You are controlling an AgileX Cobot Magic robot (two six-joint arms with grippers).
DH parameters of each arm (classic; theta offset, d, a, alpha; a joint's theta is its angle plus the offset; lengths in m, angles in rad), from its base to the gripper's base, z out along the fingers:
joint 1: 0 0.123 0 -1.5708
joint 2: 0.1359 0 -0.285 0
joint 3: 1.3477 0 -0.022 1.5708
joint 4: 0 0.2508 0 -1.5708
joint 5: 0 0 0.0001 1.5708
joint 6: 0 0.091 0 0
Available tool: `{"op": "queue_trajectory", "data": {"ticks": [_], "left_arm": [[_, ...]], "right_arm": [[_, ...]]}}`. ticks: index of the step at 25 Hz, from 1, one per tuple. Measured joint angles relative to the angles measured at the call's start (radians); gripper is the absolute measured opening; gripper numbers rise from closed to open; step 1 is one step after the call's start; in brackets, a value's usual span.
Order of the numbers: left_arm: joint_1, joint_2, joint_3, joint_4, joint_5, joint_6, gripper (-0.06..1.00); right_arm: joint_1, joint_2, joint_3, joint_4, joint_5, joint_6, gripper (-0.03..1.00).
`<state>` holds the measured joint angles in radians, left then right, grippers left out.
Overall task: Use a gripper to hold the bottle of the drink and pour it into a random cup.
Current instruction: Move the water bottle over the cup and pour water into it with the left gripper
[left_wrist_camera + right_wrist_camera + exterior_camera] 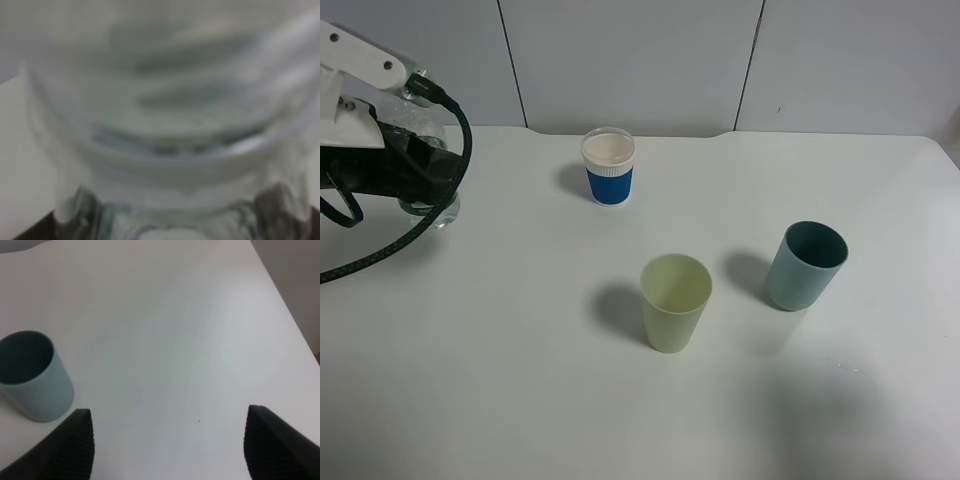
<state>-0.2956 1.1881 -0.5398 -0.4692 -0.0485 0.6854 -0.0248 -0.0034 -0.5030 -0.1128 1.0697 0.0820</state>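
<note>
The white surface (pixel 520 400) is matte and bare apart from three cups, backed by pale grey wall panels (pixel 630 60) with dark seams. The pale yellow-green cup (pixel 675 300) stands upright near the middle. Just right of it is the teal cup (pixel 805 265); behind it and leftward, the blue cup with a white rim (pixel 608 165). Far left of it, the left hand (pixel 415 175) is clamped on the clear plastic bottle (pixel 432 208). The right hand (pixel 167 450) is spread wide, holding nothing, near the teal cup.

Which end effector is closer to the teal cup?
Right. The right end effector sits open just beside the teal cup; the left end effector is across the table, gripping the bottle.
</note>
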Motion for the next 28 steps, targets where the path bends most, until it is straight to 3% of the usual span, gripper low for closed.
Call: {"op": "queue_trajectory", "data": {"ticks": [7,11,15,20,23,28], "left_arm": [[-0.086,-0.003,0.000,-0.343,-0.007,0.378,0.55],[-0.162,-0.003,0.000,-0.531,-0.071,0.586,0.55],[-0.275,-0.003,0.000,-0.761,-0.203,0.841,0.55],[-0.449,0.043,-0.002,-1.049,-0.506,1.206,0.55],[-0.519,0.074,-0.002,-1.153,-0.633,1.310,0.55],[-0.611,0.102,-0.037,-1.205,-0.712,1.336,0.55]], "right_arm": [[0.000,0.000,0.000,0.000,0.000,0.000,0.63],[0.000,0.000,0.000,0.000,0.000,0.000,0.63],[0.000,0.000,0.000,0.000,0.000,0.000,0.63],[0.000,0.000,0.000,0.000,0.000,0.000,0.63],[0.000,0.000,0.000,0.000,0.000,0.000,0.63],[0.000,0.000,0.000,0.000,0.000,0.000,0.63]]}}
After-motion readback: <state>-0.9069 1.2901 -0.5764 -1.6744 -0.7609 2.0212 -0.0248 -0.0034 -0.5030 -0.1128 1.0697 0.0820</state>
